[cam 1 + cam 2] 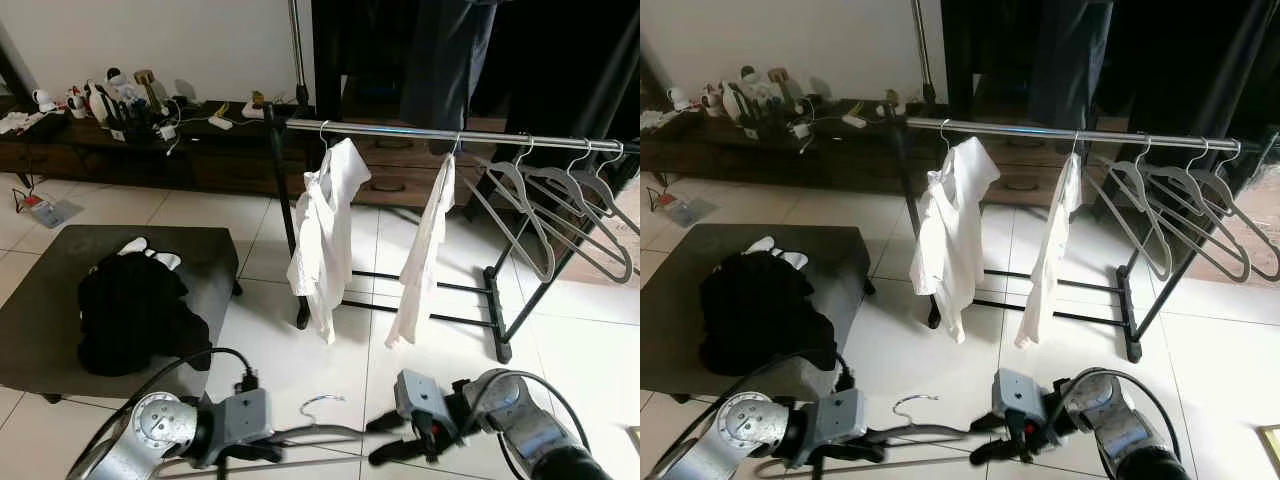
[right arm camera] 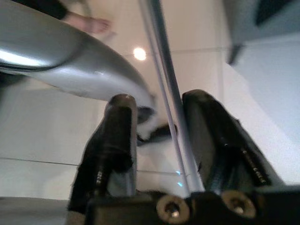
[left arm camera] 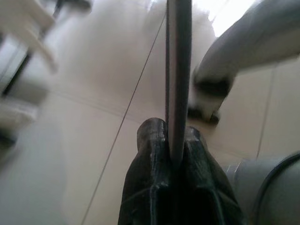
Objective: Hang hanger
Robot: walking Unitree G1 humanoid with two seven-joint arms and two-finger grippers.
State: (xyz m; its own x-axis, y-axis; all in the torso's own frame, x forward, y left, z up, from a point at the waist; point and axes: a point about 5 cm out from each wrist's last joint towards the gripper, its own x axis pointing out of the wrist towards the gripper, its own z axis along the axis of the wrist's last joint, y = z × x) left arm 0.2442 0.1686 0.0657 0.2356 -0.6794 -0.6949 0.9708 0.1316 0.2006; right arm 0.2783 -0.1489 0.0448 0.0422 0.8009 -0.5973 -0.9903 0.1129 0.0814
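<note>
A grey hanger lies low in front of me, its hook pointing up. My left gripper is shut on one arm of it; the left wrist view has the grey bar pinched between the fingers. My right gripper is open at the hanger's other side. The thin hanger bar runs between its spread fingers, close to one of them. The clothes rack's chrome rail stands ahead, well above the hanger.
Two white shirts hang on the rail, with several bare grey hangers to their right. A low dark table on the left bears black clothing. A cluttered sideboard runs along the back wall.
</note>
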